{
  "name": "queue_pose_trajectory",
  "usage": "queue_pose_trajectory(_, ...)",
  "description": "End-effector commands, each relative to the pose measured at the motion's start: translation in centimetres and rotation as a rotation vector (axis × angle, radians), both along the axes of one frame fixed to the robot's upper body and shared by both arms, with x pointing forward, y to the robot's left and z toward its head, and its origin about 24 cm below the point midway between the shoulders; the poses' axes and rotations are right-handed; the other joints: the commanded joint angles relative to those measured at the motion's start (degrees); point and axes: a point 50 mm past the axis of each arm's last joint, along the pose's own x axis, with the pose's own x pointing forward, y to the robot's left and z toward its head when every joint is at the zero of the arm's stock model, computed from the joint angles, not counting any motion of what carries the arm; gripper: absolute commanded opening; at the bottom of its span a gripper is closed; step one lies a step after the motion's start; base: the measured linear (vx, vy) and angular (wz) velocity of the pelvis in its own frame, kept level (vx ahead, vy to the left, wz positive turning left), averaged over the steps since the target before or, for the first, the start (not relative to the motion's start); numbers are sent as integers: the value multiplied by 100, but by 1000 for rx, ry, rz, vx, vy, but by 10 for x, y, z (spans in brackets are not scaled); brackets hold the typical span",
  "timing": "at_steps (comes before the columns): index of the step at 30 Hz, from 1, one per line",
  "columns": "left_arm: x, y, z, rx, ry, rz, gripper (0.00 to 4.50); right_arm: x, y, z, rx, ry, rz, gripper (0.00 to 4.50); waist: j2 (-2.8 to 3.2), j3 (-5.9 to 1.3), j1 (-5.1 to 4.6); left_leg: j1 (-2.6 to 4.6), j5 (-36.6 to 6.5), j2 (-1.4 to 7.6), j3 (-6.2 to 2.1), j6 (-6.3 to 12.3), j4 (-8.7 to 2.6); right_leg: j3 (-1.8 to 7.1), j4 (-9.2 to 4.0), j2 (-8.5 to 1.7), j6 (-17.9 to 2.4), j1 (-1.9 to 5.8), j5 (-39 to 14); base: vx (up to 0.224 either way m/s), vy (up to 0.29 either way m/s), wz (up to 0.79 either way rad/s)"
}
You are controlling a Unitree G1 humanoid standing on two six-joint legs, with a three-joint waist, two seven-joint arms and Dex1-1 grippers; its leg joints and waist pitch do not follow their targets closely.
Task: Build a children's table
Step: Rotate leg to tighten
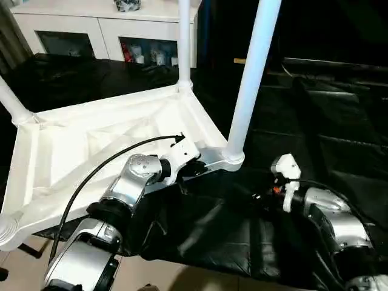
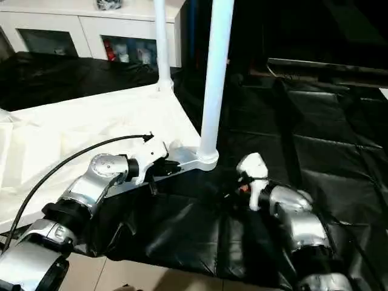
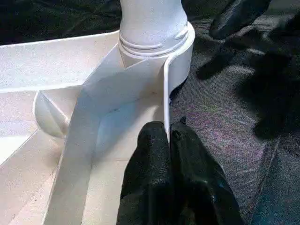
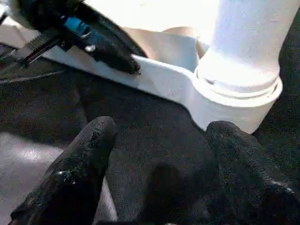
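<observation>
The white tabletop [image 1: 91, 145] lies upside down on black cloth, its ribbed underside facing up. Four white legs stand in its corner sockets: one at the near right corner [image 1: 251, 79], one at the far corner [image 1: 183, 42] and one at the left [image 1: 12, 103]. The corner socket [image 1: 7, 233] nearest me on the left holds the fourth leg, mostly out of view. My left gripper [image 3: 168, 129] is shut on the tabletop's thin rim wall, just beside the near right leg's socket [image 3: 180, 51]. My right gripper [image 4: 161, 129] hangs open over the cloth in front of that socket [image 4: 239, 101], touching nothing.
A white cabinet [image 1: 103, 24] with glass-fronted doors stands behind the tabletop. Black cloth [image 1: 242, 242] covers the work surface, with dark cushioned panels [image 1: 339, 121] to the right. A black cable [image 1: 103, 163] loops over my left forearm. Pale floor [image 1: 24, 267] shows at the near left.
</observation>
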Motion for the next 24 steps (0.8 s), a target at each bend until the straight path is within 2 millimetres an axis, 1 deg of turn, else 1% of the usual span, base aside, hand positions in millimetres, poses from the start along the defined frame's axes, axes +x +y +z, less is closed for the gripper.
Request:
queue_pose_trajectory(1,-2,-1,3,-44,-13,-19,0,8,-2,6,-6,-34,-69,352,-91,-297,6,-12,-790,128,-13,426,-286,239,-433,-364,-1196,278,-478,0,0,0)
queue_pose_trajectory(2,-2,-1,3,-44,-13,-19,0,8,-2,6,-6,-34,-69,352,-91,-297,6,-12,-790,128,-13,426,-286,239,-433,-364,-1196,278,-478,0,0,0)
queue_pose_trajectory(3,-3,0,2,-38,-4,-30,28,13,-5,10,-6,-57,-119,361,-80,-307,10,-9,-728,120,-12,414,-276,244,-414,-361,-1210,286,-330,0,0,0)
queue_pose_trajectory(4,-4,1,2,-35,6,-37,28,15,-6,12,9,-57,-133,361,-81,-313,3,-9,-687,117,-10,418,-271,246,-402,-358,-1222,291,-239,0,0,0)
queue_pose_trajectory(5,-5,1,1,-33,18,-46,44,16,-6,14,27,-53,-138,365,-87,-330,6,-12,-583,110,-11,440,-255,246,-370,-351,-1265,304,0,0,0,0)
queue_pose_trajectory(6,-5,1,1,-33,20,-48,44,16,-6,15,30,-52,-138,365,-80,-327,7,-18,-555,103,-6,463,-247,246,-357,-345,-1294,307,110,0,0,0)
queue_pose_trajectory(7,-6,2,0,-24,28,-56,58,17,-7,17,42,-48,-135,387,-64,-332,13,-20,-523,108,-5,500,-242,240,-345,-344,-1331,306,237,0,0,0)
queue_pose_trajectory(10,-7,3,-3,7,36,-64,77,18,-7,18,3,-70,-135,409,-65,-353,15,-30,-384,118,-9,580,-211,230,-297,-336,-1415,314,648,0,0,0)
queue_pose_trajectory(11,-8,4,-5,19,43,-66,88,19,-7,19,0,-72,-139,421,-69,-373,16,-34,-297,115,-10,604,-191,229,-274,-335,-1439,315,811,0,0,0)
queue_pose_trajectory(12,-9,4,-6,26,52,-67,88,19,-7,19,-1,-74,-140,421,-68,-377,14,-49,-221,109,-11,634,-178,227,-258,-332,-1460,313,949,0,0,0)
queue_pose_trajectory(14,-9,5,-8,35,67,-61,88,20,-6,19,1,-74,-143,421,-68,-363,8,-53,-257,106,-6,653,-178,222,-262,-326,-1466,305,918,0,0,0)
queue_pose_trajectory(17,-9,6,-11,59,90,-41,88,20,-6,19,0,-74,-143,421,-84,-342,8,-41,-505,108,2,590,-195,229,-309,-348,-1416,306,428,0,0,0)
queue_pose_trajectory(19,-9,8,-12,70,95,-31,88,21,-4,20,6,-74,-132,421,-83,-341,2,-42,-524,112,-4,555,-201,232,-311,-348,-1386,308,318,0,0,0)
queue_pose_trajectory(20,-8,9,-12,69,100,-25,88,21,-3,21,8,-76,-126,421,-82,-343,-1,-42,-512,111,-4,550,-199,233,-308,-346,-1382,309,330,0,0,0)
queue_pose_trajectory(22,-7,10,-11,74,115,-24,62,23,0,22,14,-85,-110,429,-87,-352,0,-42,-434,102,-1,566,-186,238,-291,-342,-1401,310,452,0,0,0)
queue_pose_trajectory(23,-7,10,-12,82,122,-27,62,24,1,24,13,-95,-101,429,-97,-349,-5,-50,-410,97,-3,579,-183,234,-289,-340,-1406,311,481,0,0,0)
queue_pose_trajectory(24,-7,11,-12,89,130,-28,62,26,2,25,13,-103,-96,429,-88,-355,-13,-48,-432,98,-2,578,-181,231,-286,-348,-1423,309,446,0,0,0)
